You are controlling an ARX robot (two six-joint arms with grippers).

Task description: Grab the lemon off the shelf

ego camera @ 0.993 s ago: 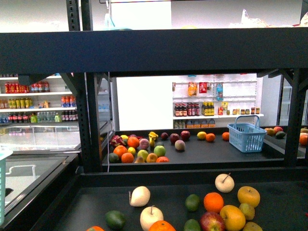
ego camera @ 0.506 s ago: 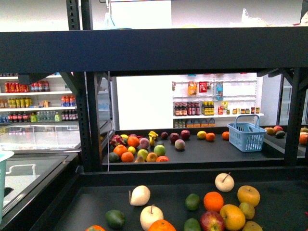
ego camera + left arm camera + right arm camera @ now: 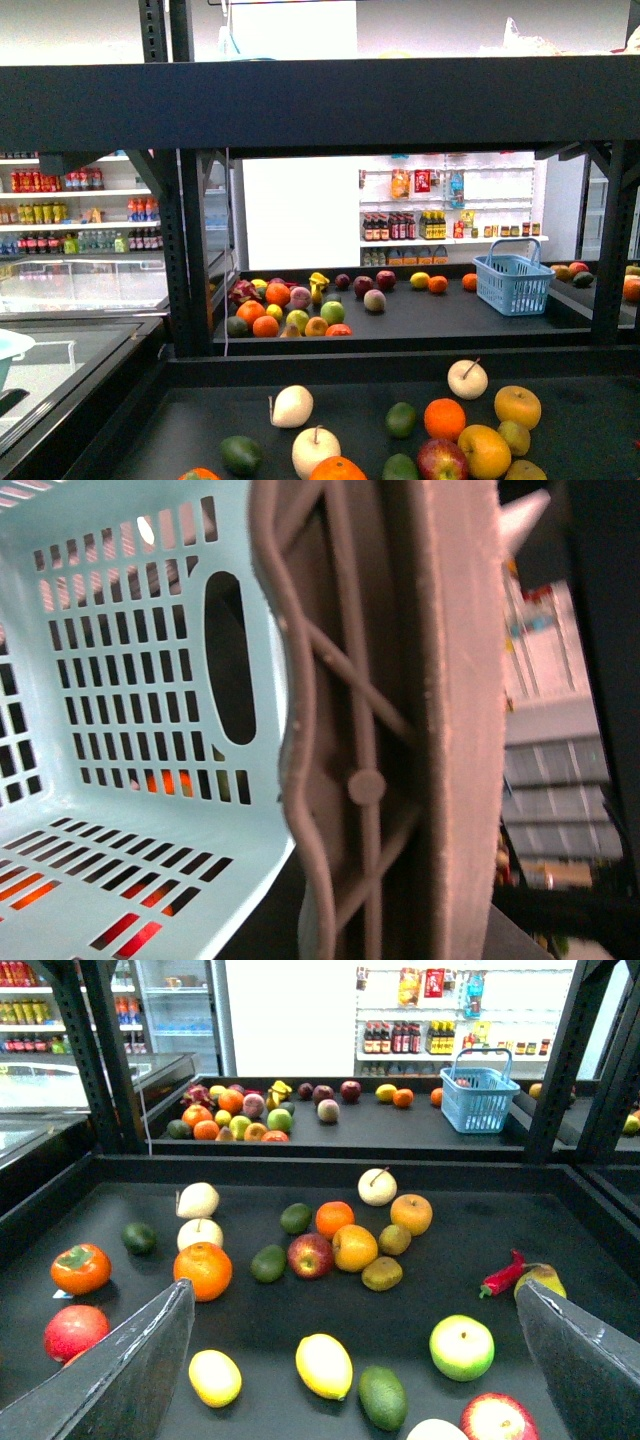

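The shelf [image 3: 330,105] is a black metal-framed rack with wide dark tiers [image 3: 470,1250]. In the right wrist view two lemons lie on the near tier: a larger one [image 3: 323,1365] and a smaller one [image 3: 215,1377] beside it. My right gripper [image 3: 355,1385] is open and empty, hovering above the tier with the lemons between and below its fingers [image 3: 130,1370]. My left gripper [image 3: 390,780] is shut on a pale turquoise slotted basket [image 3: 130,680], whose rim just shows at the far left edge of the front view [image 3: 12,345].
Around the lemons lie an avocado [image 3: 382,1397], a green apple [image 3: 461,1347], an orange [image 3: 203,1270], a red chili [image 3: 502,1275] and more fruit. A blue basket [image 3: 513,283] stands on the far tier. A glass-topped freezer [image 3: 70,370] is at left.
In the front view the turquoise basket at the far left has sunk lower and slid further out of frame. The fruit on the tiers has not moved.
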